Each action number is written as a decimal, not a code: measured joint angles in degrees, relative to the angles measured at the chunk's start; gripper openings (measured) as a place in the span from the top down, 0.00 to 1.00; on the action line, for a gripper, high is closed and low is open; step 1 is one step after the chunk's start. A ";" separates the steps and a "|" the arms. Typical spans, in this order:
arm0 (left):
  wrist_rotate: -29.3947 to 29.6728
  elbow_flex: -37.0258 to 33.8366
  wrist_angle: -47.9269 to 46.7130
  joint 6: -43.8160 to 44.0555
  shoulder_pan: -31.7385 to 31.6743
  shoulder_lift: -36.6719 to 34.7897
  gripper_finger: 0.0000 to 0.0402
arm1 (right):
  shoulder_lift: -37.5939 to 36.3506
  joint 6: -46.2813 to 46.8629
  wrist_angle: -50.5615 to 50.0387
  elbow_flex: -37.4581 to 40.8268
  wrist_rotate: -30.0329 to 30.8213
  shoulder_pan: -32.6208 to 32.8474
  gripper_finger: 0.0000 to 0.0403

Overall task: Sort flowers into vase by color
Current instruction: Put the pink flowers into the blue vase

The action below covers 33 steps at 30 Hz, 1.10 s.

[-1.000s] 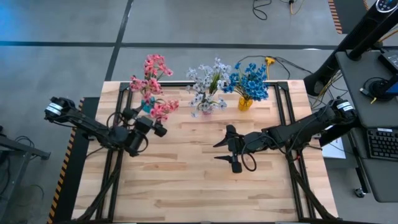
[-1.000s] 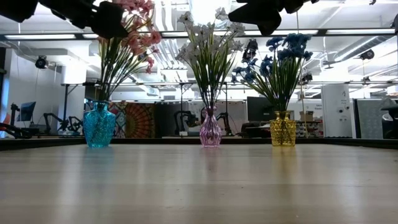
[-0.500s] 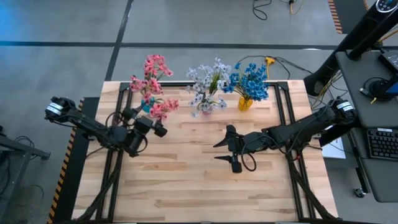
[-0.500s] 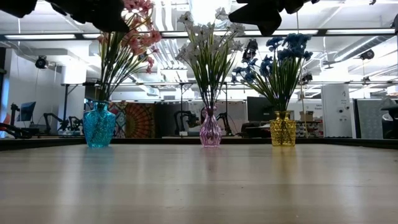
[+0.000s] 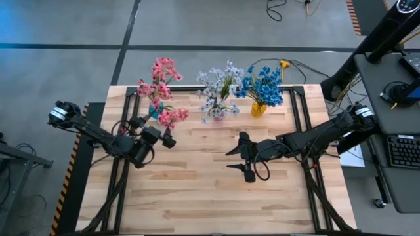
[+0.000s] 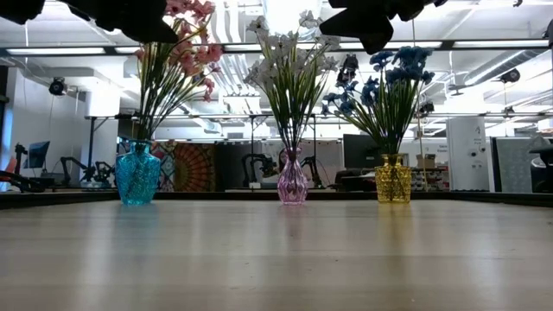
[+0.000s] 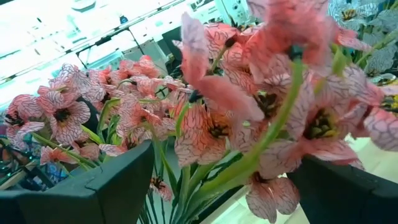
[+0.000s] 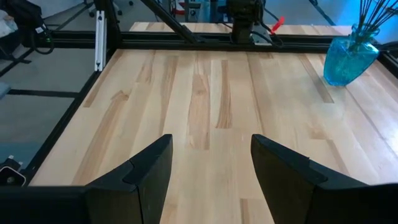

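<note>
Now left hand (image 5: 168,137) at same height, still near pink flowers (image 5: 159,92)

- No text, label, brand, number or sign can be read in any view.
- The room beyond the table in the low view shows screens and panels, but nothing on them is legible.
</note>
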<state>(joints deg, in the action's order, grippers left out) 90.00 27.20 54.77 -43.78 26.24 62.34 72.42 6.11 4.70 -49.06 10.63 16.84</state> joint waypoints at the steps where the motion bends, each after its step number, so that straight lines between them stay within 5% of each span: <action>1: 0.00 -0.02 0.00 -0.02 0.03 0.12 0.17 | 0.00 0.01 0.04 0.00 0.00 0.00 0.48; 18: -0.09 0.01 0.03 7.17 3.92 0.61 0.17 | 0.00 -0.18 0.23 0.00 0.00 0.00 0.48; 33: 0.11 1.08 -0.07 2.80 9.55 0.68 0.17 | 0.00 -0.02 0.28 0.00 0.02 0.00 0.48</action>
<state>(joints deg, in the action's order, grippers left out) 90.11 28.28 54.70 -40.99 35.79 63.02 72.42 6.09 4.97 -49.06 10.66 16.84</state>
